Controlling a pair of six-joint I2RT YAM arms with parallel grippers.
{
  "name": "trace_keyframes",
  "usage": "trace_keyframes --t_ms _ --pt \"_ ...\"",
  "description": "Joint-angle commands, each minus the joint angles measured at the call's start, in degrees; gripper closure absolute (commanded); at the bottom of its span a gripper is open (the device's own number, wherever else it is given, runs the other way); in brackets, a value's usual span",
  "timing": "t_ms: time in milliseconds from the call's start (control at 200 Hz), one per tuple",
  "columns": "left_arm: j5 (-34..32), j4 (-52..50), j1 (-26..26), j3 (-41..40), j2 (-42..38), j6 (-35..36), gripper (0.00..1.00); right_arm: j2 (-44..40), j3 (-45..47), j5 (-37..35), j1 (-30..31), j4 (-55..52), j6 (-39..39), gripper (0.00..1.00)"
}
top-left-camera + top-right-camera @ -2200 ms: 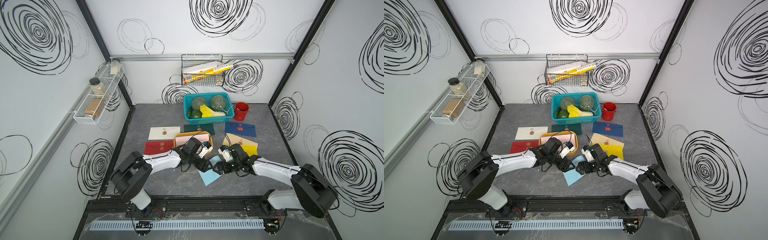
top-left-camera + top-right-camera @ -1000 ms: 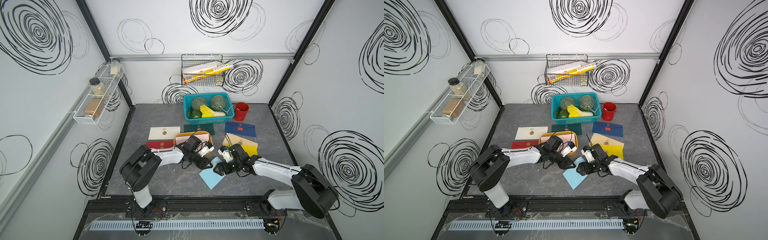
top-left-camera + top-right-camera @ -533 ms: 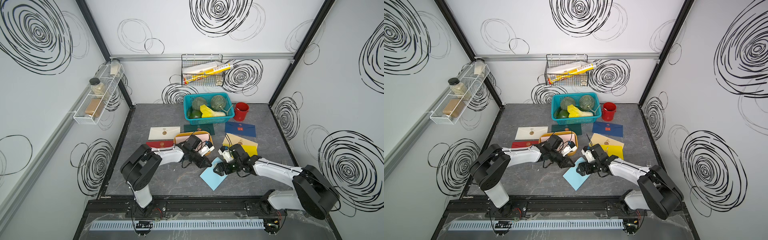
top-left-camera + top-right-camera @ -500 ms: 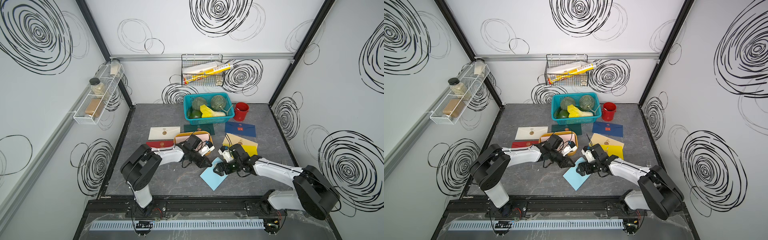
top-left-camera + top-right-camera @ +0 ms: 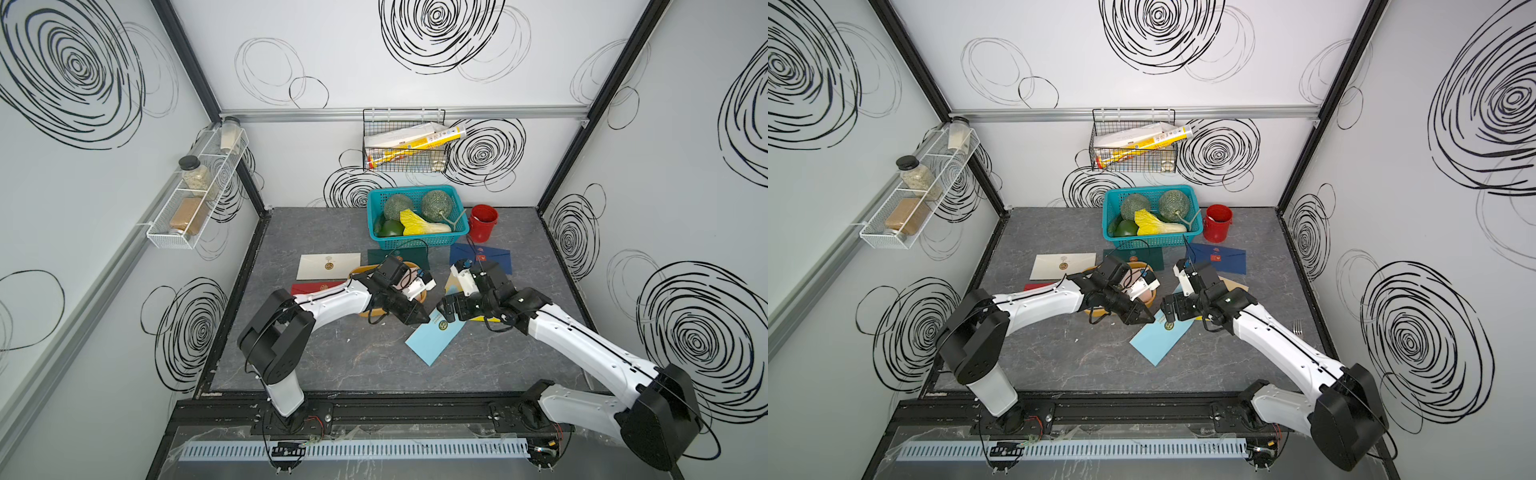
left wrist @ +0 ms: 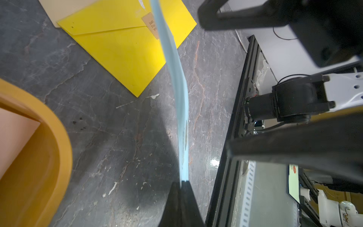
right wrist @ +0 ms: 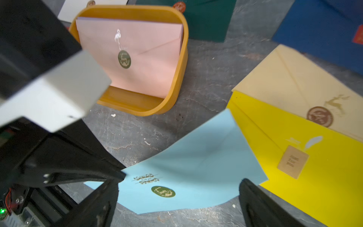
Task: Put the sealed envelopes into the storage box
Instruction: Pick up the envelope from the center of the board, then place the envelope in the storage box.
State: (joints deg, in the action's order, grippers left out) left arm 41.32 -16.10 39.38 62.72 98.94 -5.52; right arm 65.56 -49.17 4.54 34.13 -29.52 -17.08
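Nearest the rail, the light blue envelope (image 5: 434, 338) bows up off the grey worktop (image 5: 353, 361), pinched at one edge by the closed left gripper (image 5: 424, 319). The right gripper (image 7: 180, 178) hovers just over the same envelope with its jaws spread wide and nothing between them. The envelope's green seal faces up in the right wrist view.

Just beyond, the yellow envelope (image 7: 324, 176) lies flat, overlapping the beige envelope (image 7: 294, 82), both untouched on the worktop. Beside the left gripper sits the storage box (image 7: 179, 64), an orange-yellow tub already holding the pink envelope (image 7: 137, 59). Whether more lie beneath it cannot be told.

The red envelope (image 5: 318, 287) pokes out from under the left arm. Farther back, the white envelope (image 5: 328, 266), the dark green envelope (image 5: 411, 257) and the navy envelope (image 5: 486, 255) wait in a row before the teal basket (image 5: 417, 241) of vegetables and the red bucket (image 5: 482, 222).

The job looks early: at least one envelope is stowed, one is in hand near the box, and six more are visible outside it.
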Motion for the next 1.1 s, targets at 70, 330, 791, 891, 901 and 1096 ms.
trace_keyframes --t_ms 70,330,791,891,901,1096 --pt "-5.6 -7.2 0.4 5.3 -2.5 1.2 1.0 -1.4 -4.5 -12.1 -1.7 -4.0 -3.2 0.0" --pt "-20.6 -22.9 3.1 23.5 -5.1 3.6 1.0 -2.9 -11.6 -18.8 -10.7 -3.8 -6.6 0.0" --pt "-47.4 -32.0 0.9 28.6 -6.2 25.5 1.0 -1.2 -10.1 -16.0 -13.5 1.0 -8.7 0.0" --pt "-45.9 -31.7 -1.7 26.8 -7.2 31.1 1.0 -1.1 -10.5 -15.4 -13.6 0.9 -7.3 0.0" --pt "-45.6 -31.8 -2.0 26.5 -7.2 32.0 1.0 -1.0 -10.5 -15.4 -13.5 0.8 -7.2 0.0" --pt "-44.0 -29.3 -4.7 17.1 -12.0 43.1 1.0 0.0 -9.9 -11.0 -13.6 2.6 -6.9 0.0"
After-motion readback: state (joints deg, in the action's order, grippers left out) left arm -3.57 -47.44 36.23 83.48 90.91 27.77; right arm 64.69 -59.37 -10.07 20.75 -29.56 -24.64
